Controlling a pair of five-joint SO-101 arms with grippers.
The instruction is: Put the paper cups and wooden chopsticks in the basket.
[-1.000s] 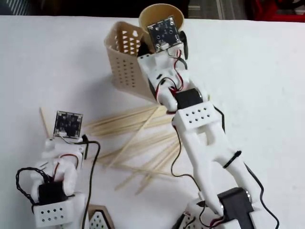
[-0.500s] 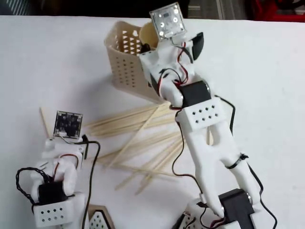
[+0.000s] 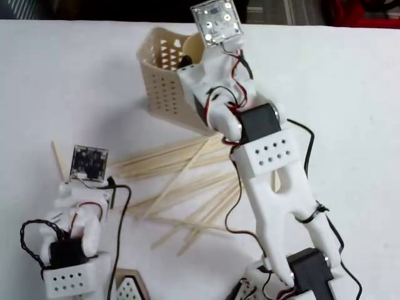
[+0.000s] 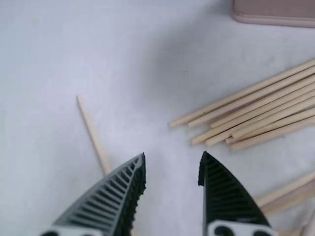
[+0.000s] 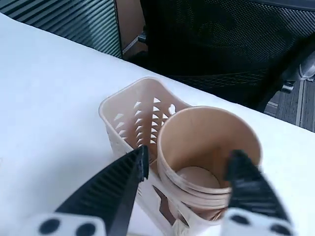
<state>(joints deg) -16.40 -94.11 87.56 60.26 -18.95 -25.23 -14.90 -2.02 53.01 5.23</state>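
R. gripper: jaws wide, straddling paper cups from above, gripping nothing. Change vs. 1 s ago: cup stack, then held up beside the rim of basket, now sits inside basket; wrist has tipped up over it. Cups step looks done, by my read. Wooden chopsticks lie fanned on table just beside basket. R. arm stretched long toward basket. L. gripper: jaws part-open, empty, low over table, well apart from basket.

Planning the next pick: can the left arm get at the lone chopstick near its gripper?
Probably yes. The left gripper is open just beside the lone chopstick, which lies flat on bare table, apart from the pile; nothing covers it.
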